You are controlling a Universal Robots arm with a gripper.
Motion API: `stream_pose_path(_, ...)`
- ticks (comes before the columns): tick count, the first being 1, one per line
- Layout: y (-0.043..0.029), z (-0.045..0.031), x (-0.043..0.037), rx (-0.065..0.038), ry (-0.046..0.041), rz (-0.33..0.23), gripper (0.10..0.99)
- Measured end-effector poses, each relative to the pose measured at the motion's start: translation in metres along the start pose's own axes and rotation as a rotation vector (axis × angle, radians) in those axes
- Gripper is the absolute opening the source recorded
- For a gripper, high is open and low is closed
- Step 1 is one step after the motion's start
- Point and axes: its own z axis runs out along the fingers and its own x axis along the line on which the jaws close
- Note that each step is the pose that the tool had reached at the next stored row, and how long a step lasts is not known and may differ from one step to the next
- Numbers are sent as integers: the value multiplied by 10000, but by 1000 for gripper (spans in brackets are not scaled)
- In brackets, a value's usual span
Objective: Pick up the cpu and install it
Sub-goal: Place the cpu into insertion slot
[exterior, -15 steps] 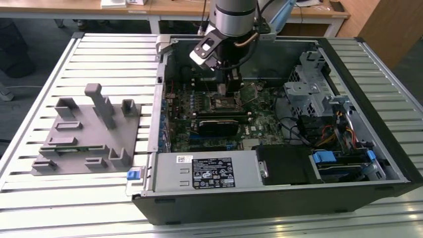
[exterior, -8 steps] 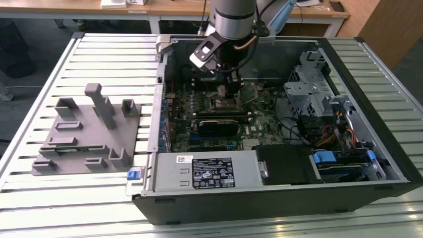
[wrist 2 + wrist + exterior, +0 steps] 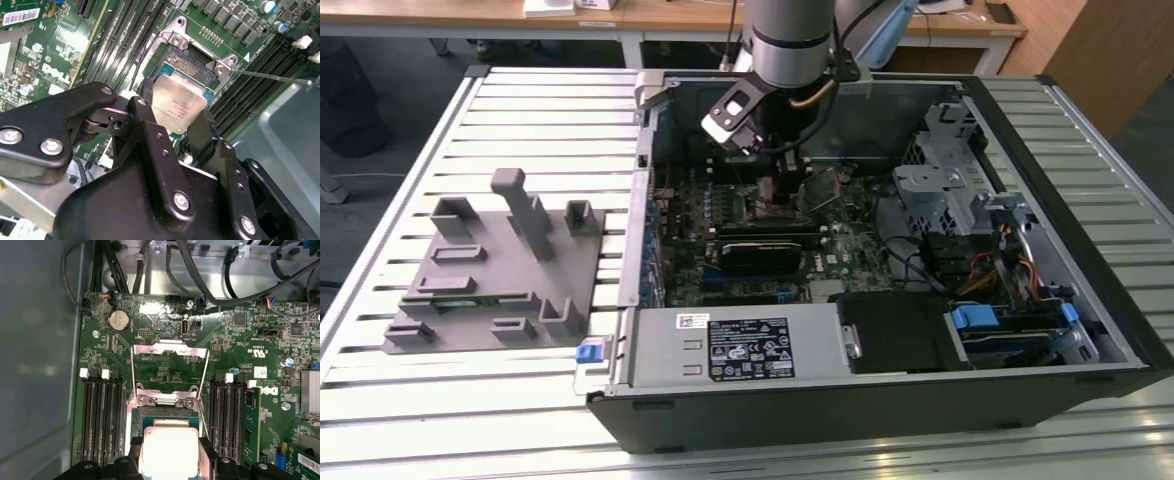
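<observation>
The cpu (image 3: 181, 100) is a small square chip with a pale silver top, held just over the open socket (image 3: 192, 62) on the green motherboard. My gripper (image 3: 172, 119) is shut on it, one black finger (image 3: 145, 112) on each of two opposite edges. In the first wrist view the cpu (image 3: 169, 450) sits between the fingers (image 3: 131, 456), overlapping the socket (image 3: 167, 415), whose metal load plate (image 3: 170, 357) is flipped up and back. Whether the chip rests in the socket or hangs above it I cannot tell. In the exterior view the gripper (image 3: 775, 190) reaches down into the computer case (image 3: 881, 400).
Memory slots (image 3: 102, 415) run on both sides of the socket. A black card (image 3: 767, 250) lies close in front of the gripper, and cables and a drive cage (image 3: 947, 190) crowd the exterior view's right. A grey plastic fixture (image 3: 494, 270) stands on the slatted table outside the case.
</observation>
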Motion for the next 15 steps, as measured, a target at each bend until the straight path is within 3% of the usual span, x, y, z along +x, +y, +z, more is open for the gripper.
stream_pose_path(15,-24,183,21,-3,-9,182,525)
